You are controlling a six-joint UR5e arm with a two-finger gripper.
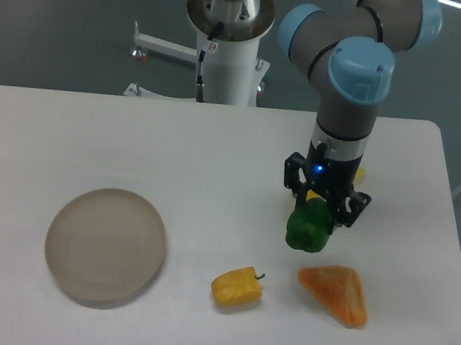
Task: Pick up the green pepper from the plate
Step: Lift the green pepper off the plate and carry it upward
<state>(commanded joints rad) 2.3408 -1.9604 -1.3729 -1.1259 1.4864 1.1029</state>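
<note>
The green pepper (pixel 308 228) is a small glossy dark-green lobed pepper to the right of the table's middle, far from the plate. My gripper (pixel 318 209) points down at a slight tilt, and its black fingers (pixel 351 208) are closed on the pepper's top. The pepper hangs well above the table. The plate (pixel 106 245) is a round beige-grey dish at the front left, with nothing on it.
A yellow-orange pepper with a stem (pixel 237 286) lies in front of the gripper to the left. An orange wedge-shaped item (pixel 334 293) lies just in front of the green pepper. A small yellow object (pixel 359 175) peeks out behind the gripper. The robot's base (pixel 229 48) stands at the back.
</note>
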